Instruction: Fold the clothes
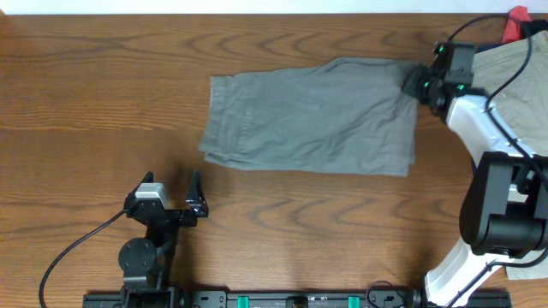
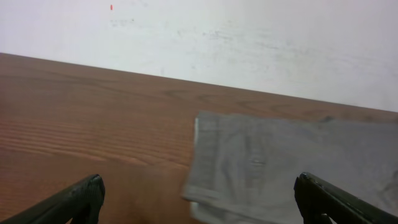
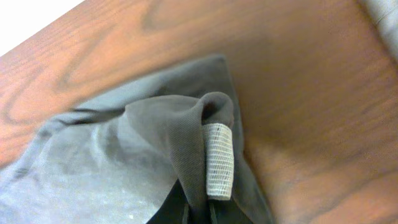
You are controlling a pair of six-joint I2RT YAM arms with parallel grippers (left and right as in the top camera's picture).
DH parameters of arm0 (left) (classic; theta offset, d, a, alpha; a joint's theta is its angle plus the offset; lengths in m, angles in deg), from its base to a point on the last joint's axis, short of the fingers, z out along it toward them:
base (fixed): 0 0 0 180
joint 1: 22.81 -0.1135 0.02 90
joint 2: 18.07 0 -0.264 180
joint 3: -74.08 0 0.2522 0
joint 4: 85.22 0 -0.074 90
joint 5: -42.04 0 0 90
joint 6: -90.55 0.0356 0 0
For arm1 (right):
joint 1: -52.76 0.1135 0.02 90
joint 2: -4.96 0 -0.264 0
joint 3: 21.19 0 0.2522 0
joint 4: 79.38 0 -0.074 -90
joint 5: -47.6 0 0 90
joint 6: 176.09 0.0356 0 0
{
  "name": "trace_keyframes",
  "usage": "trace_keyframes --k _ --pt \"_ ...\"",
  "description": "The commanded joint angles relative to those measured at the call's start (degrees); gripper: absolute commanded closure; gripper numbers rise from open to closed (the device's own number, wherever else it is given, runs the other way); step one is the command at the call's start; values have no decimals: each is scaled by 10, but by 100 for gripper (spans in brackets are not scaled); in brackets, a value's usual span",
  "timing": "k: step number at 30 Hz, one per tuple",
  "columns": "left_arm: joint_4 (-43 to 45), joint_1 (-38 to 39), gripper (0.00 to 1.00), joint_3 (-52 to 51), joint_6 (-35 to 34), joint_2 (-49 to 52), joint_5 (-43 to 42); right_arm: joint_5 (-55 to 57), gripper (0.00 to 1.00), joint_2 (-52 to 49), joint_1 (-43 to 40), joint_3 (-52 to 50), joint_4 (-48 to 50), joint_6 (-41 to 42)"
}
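Observation:
The clothes being handled are a mid-grey garment [image 1: 312,115] lying mostly flat across the middle of the table. My right gripper [image 1: 417,84] is at its far right corner, shut on a raised fold of the grey cloth [image 3: 112,162]. In the right wrist view the fabric bunches up beside a white ribbed strip of the garment, and the right gripper [image 3: 202,186] pinches it. My left gripper [image 1: 171,180] rests near the front left, open and empty. From the left wrist view the grey garment [image 2: 280,162] lies ahead of the left gripper [image 2: 198,186], apart from it.
A khaki-beige garment [image 1: 514,77] lies at the far right under the right arm, with something red [image 1: 516,19] beside it at the back corner. A pale cloth edge [image 3: 385,18] shows in the right wrist view. A white wall [image 2: 249,37] stands behind the table.

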Motion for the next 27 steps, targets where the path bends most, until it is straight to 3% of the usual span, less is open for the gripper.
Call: trace_keyframes --k 1,3,5,6,18,22,27 --pt "-19 1 2 -10 6 -3 -7 15 74 -7 -11 75 -44 -38" --pt "-19 1 2 -10 6 -3 -7 15 28 -7 -11 113 -85 -38" --pt "-19 1 2 -10 6 -3 -7 14 7 -7 -11 143 -118 -37" --pt "-19 1 2 -10 6 -3 -7 12 3 -7 -11 155 -133 -37" --pt "-19 1 2 -10 6 -3 -7 -137 1 -8 35 146 -269 -37" --pt "-19 1 2 -10 6 -3 -7 -137 11 -8 84 90 -266 -37" --pt "-19 1 2 -10 6 -3 -7 -90 1 -8 138 24 -248 -19"
